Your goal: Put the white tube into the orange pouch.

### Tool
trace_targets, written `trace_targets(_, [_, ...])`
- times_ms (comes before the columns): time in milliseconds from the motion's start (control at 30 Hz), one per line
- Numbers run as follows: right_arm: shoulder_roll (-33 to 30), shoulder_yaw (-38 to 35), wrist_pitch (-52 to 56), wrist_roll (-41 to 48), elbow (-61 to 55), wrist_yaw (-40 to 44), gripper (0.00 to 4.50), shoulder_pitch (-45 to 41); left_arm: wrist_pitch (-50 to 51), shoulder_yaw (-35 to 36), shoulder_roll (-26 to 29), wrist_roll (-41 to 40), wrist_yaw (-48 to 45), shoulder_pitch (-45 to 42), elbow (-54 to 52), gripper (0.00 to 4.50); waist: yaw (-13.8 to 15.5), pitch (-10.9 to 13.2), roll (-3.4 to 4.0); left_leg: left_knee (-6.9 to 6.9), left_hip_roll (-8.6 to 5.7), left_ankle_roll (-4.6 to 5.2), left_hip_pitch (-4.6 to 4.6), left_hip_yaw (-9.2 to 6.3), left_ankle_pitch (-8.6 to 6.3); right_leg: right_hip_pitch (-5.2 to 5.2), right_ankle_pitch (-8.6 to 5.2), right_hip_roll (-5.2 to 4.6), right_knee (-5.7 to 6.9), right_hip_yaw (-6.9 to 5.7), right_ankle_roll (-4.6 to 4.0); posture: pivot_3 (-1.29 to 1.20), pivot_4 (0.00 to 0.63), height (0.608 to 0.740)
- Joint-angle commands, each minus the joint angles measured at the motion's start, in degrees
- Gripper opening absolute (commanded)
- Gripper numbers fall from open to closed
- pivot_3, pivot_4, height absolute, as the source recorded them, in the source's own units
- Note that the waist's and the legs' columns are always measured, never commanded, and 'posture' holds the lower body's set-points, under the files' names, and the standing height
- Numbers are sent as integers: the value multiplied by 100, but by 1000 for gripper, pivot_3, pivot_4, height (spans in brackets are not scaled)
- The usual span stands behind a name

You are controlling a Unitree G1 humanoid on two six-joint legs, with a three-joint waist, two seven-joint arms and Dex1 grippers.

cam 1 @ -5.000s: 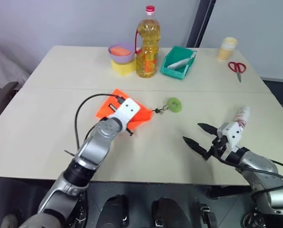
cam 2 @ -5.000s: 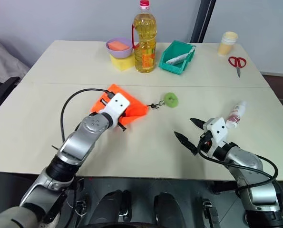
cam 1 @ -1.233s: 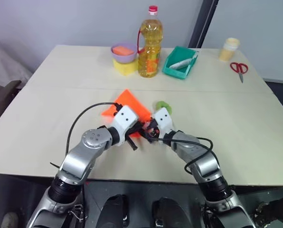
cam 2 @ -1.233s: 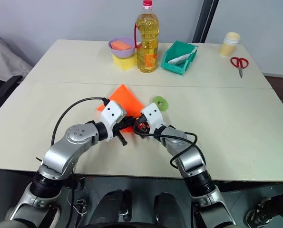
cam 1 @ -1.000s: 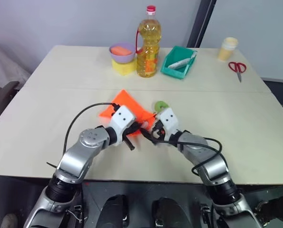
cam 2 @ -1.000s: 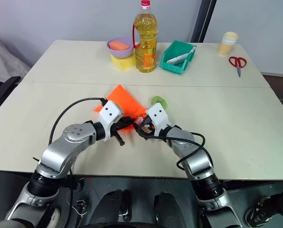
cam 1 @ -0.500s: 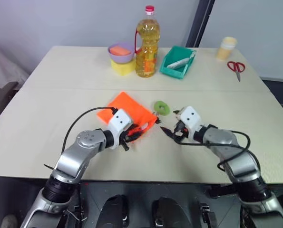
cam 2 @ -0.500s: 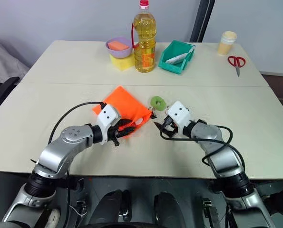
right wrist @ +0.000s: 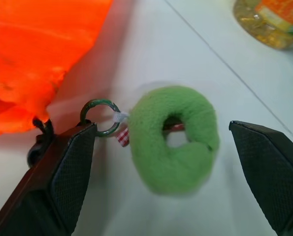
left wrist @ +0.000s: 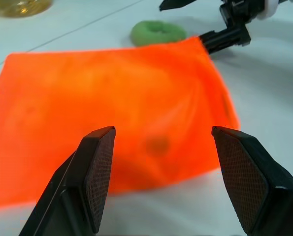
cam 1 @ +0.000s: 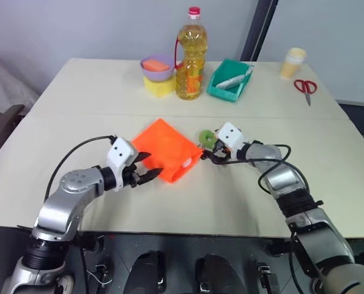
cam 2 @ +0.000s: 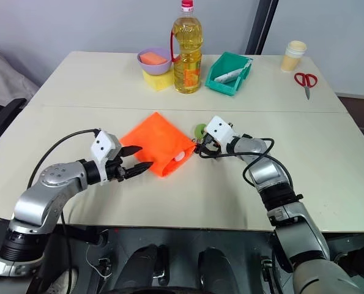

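Note:
The orange pouch (cam 1: 164, 148) lies flat in the middle of the table, its mouth turned toward the right arm. A small white end of the white tube (cam 1: 186, 162) peeks out of that mouth; the rest is hidden inside. The pouch's black cord (right wrist: 42, 132) leads to a metal ring and the green disc (cam 1: 206, 137). My left gripper (cam 1: 148, 166) is open just off the pouch's near left edge, holding nothing, the pouch (left wrist: 112, 98) ahead of its fingers. My right gripper (cam 1: 207, 149) is open beside the mouth, the green disc (right wrist: 173, 137) lying between its fingers.
At the back stand an oil bottle (cam 1: 189, 55), a purple bowl (cam 1: 156, 67) on a yellow block, and a teal tray (cam 1: 229, 82) holding another white tube. A cup (cam 1: 293, 61) and red scissors (cam 1: 306, 89) are at the far right.
My left gripper has opened, let go of the pouch's mouth and drawn back to the left. My right gripper drew back from the mouth and moved toward the green disc. The pouch settled flat.

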Motion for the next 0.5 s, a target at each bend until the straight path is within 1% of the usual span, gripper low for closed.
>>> trace_targets(33, [17, -8, -314, -166, 295, 6, 3719, -135, -170, 223, 66, -71, 36, 33, -114, 3403, -4, 0, 0, 0, 0, 0, 0, 0, 0, 0, 0, 0, 0, 0, 0, 0, 150, 737])
trace_targets(167, [-11, -107, -324, -223, 264, -103, 1612, -101, -211, 320, 61, -140, 51, 111, -127, 3403, -14, 0, 1, 0, 0, 0, 0, -1, 0, 0, 0, -1, 1, 0, 0, 0, 150, 737])
trace_targets(267, [-131, -187, -307, -251, -70, -145, 60, 83, -308, 441, 37, -162, 98, 170, 16, 3403, -10, 0, 1, -2, 1, -1, 0, -1, 0, -1, 0, -1, 1, 0, 0, 0, 150, 737])
trace_targets(433, [-424, -582, 157, -96, -1302, -179, 20, 640, -430, 573, 8, -249, 122, 157, 261, 3403, -4, 1, 2, -3, 0, -1, 0, -1, -1, -1, 0, -6, 0, 0, 0, 0, 150, 737])
trace_targets(500, [-582, -832, 410, 120, -2007, -42, 20, 979, -400, 601, -53, -333, 135, 43, 314, 3403, -1, 2, 4, -4, 0, -2, 0, -1, -1, -3, 0, -7, 0, 0, -1, 0, 150, 737])
